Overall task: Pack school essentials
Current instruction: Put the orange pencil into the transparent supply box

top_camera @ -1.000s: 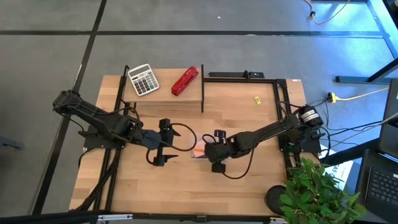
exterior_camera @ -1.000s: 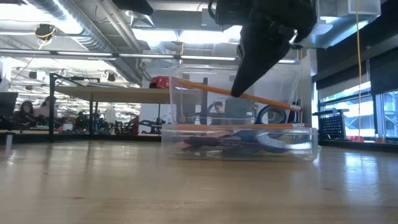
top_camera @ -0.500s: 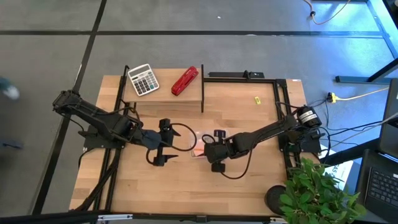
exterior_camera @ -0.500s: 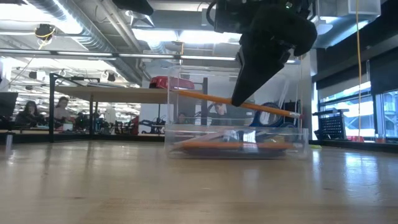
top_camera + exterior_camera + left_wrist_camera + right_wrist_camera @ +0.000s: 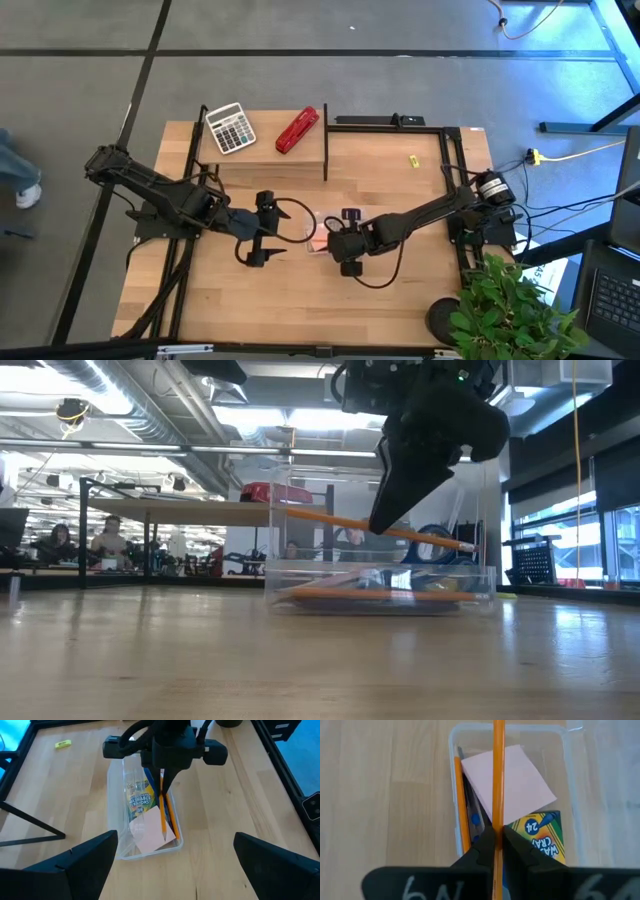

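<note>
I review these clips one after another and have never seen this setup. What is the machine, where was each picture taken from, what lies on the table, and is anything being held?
Two dark robot arms work at a wooden table. One picture looks straight down from above, one looks level across the tabletop, and each arm has a camera on its wrist.

The right gripper hangs over a clear plastic box, its jaws shut on an orange pencil slanting down into it. In the box lie a pink sticky-note pad, a crayon pack, another orange pencil and blue-handled scissors.

The left gripper waits beside the box, jaws open, holding nothing.

At the table's far edge sit a calculator and a red stapler; a small yellow piece lies apart.
</note>
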